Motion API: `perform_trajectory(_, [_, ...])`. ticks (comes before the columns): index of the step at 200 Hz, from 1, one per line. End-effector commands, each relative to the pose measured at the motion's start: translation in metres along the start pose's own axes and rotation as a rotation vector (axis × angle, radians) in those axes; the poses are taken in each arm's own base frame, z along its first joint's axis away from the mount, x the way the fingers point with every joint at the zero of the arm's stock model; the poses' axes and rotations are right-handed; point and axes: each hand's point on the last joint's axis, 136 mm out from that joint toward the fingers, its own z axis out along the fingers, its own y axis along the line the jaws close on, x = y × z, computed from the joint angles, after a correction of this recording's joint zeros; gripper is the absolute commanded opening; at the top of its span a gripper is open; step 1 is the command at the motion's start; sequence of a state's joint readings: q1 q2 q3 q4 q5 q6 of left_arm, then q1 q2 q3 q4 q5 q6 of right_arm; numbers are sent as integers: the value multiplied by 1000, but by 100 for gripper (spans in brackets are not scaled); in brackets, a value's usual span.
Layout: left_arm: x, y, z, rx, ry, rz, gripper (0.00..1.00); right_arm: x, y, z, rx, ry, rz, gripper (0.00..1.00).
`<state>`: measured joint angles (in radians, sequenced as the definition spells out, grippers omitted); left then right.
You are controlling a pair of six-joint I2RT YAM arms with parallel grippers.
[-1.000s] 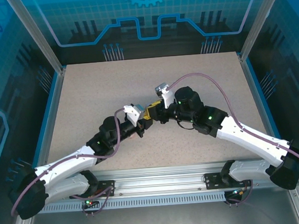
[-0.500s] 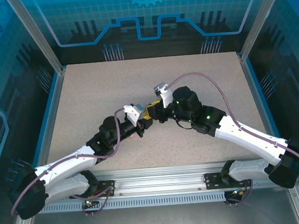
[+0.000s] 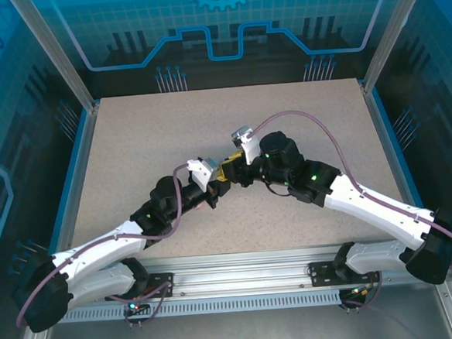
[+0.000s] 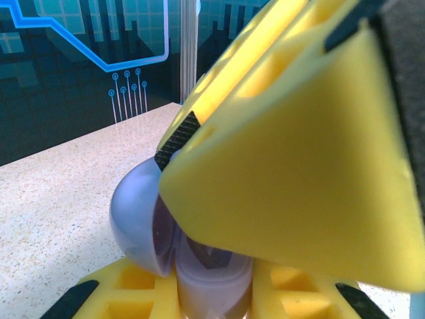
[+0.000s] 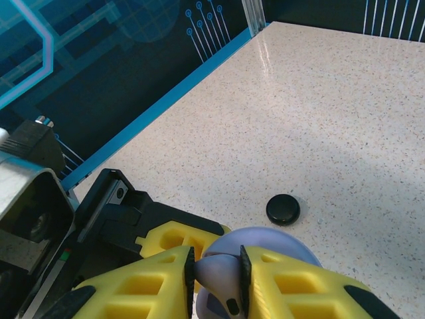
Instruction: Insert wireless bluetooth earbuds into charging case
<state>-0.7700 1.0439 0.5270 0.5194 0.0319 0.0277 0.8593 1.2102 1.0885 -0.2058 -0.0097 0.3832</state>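
Earbud, lilac, pinched in the narrow right gripper at mid-table, poised over the open lilac case clamped by the left gripper (black case lies apart). Insertion in hand; next: align stem with socket, seat, release

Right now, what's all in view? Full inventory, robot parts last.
lilac charging case: 1, lilac, open, clamped in the left fingers
lilac earbud: 1, lilac, pinched in the right fingers above the case; partly hidden, so likely an earbud
black round case: 1, black, lying flat on the table beyond the fingers
table: 1, speckled beige, inside a blue-panelled enclosure
arms: 2, white and black, meeting mid-table
left fingers: 2, yellow, shut on the case
right fingers: 2, yellow with black pads, shut on the earbud
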Motion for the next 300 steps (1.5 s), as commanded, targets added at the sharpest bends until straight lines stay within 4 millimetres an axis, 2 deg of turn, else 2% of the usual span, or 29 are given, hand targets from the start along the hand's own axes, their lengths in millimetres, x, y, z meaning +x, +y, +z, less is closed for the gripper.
perform_trajectory(1, [-33,-5,-5,10,-96,19,9,5,8,-4,-20,32,-18,28])
perform_trajectory(56, [-30,-4,-5,8,-90,17,9,-9,10,-16,-17,-1,-34,35])
perform_trajectory(100, [-26,-5,-5,11,-77,15,9,-28,6,-40,1,-32,-42,49])
perform_trajectory(127, [-26,-7,-5,22,-78,13,9,-23,1,-46,-17,-1,-21,57])
perform_trajectory(160, [-22,-10,-5,42,-68,24,9,-17,-9,-48,24,86,-23,58])
perform_trajectory(178, [-22,-11,-5,49,-65,29,9,-13,-16,-49,67,109,-46,69])
perform_trajectory(197, [-23,-12,-4,54,-66,30,9,-13,-21,-46,89,111,-60,77])
perform_trajectory(229, [-25,-14,-4,63,-66,30,9,-10,-20,-35,99,146,-72,85])
perform_trajectory(300, [-23,-15,-3,71,-62,30,9,-16,-25,-14,116,140,-45,89])
